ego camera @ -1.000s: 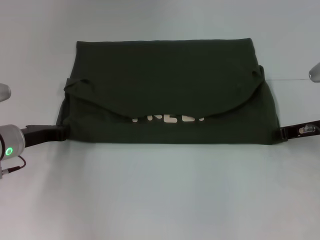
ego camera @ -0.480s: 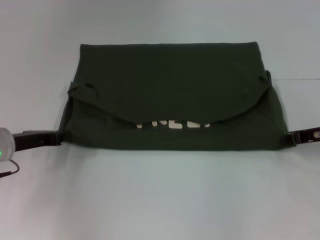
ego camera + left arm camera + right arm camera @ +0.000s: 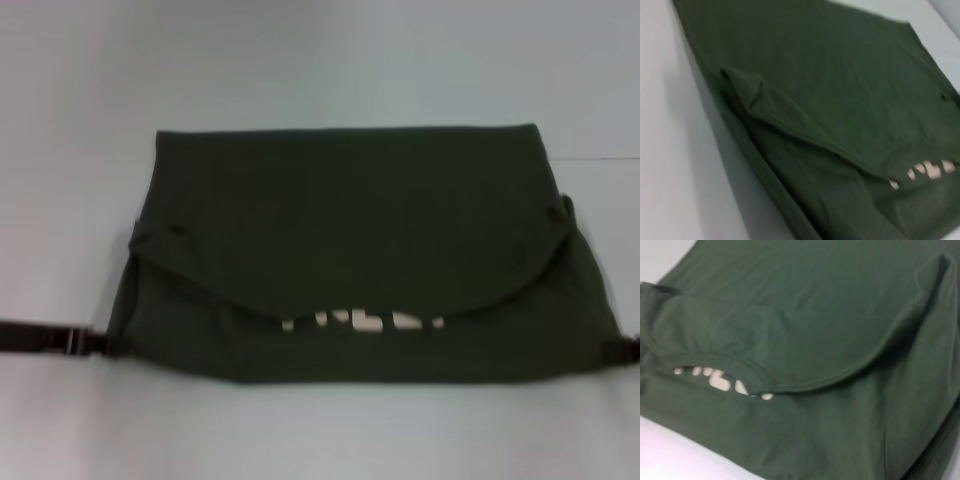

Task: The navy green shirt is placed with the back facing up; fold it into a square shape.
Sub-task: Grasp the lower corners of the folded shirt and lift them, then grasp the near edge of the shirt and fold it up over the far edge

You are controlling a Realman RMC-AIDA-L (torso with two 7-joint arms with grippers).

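Table [image 3: 320,60]: pale, plain surface carrying the whole work; it serves here as the frame around the landmark, the shirt.

Navy green shirt [image 3: 350,250]: lies flat at the middle of the table as a wide folded rectangle. A curved upper flap [image 3: 340,215] hangs over the near half, and below its lowest edge a strip of white lettering [image 3: 365,321] shows, so a front-side layer is turned up there. Compared with half a second and one second ago, the shirt sits lower and larger in my head view and its outline is softer; its folds and flap keep the same form. I judge that the cloth has shifted, not my view.

My left gripper [image 3: 100,343]: a dark bar reaching the shirt's near-left corner. One second ago the wrist with its green light showed behind it; now only the thin end is seen. These jaws are closed, and they pinch the corner.

My right gripper [image 3: 632,350]: a small dark tip just beside the shirt's near-right corner, less visible than before. Its jaws are likewise closed and hold the hem.

Meaning for the task: the form is oblong, not square; I judge a further fold across the width is needed.
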